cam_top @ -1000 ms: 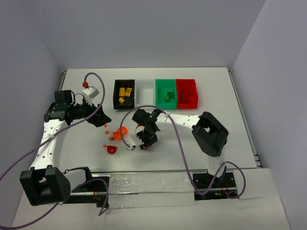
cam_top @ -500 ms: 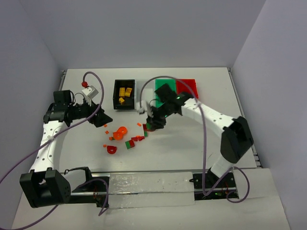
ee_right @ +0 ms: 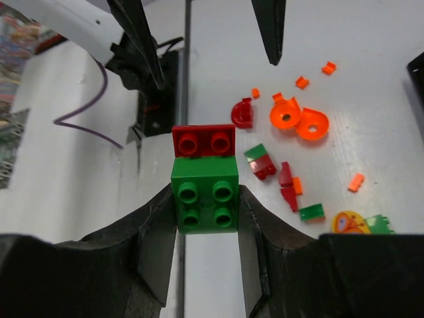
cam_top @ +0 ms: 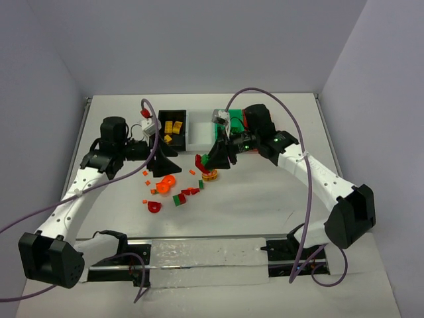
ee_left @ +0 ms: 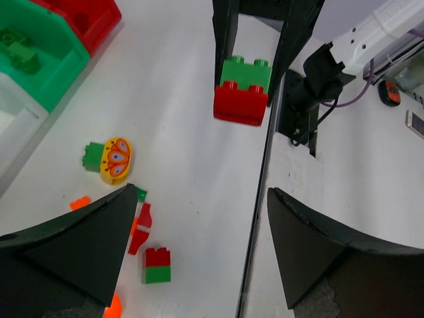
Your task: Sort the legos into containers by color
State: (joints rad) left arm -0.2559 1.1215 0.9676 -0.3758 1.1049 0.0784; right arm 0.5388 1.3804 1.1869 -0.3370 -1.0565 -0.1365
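Note:
My right gripper (ee_right: 205, 192) is shut on a green brick (ee_right: 205, 195) with a red brick (ee_right: 203, 141) (cam_top: 198, 161) stuck to its end, held above the table in front of the bins. My left gripper (ee_left: 199, 191) is open and empty, hovering over the loose legos (cam_top: 169, 159) and facing the held brick (ee_left: 242, 93). The black bin (cam_top: 161, 132) holds yellow bricks. Next to it are the white bin (cam_top: 199, 129), the green bin (cam_top: 223, 118) and the red bin (cam_top: 246, 118), the last two partly hidden by the right arm.
Loose pieces lie between the arms: two orange round pieces (cam_top: 165, 182), a red arch (cam_top: 154, 207), a red-green brick (cam_top: 179, 199), a yellow round piece (cam_top: 211, 175) and small red and orange bits (cam_top: 192, 191). The table's front rail (cam_top: 199, 238) is near.
My right gripper lifted the red-green brick off the table and carried it back toward the bins. My left arm swung right, to the middle by the black bin.

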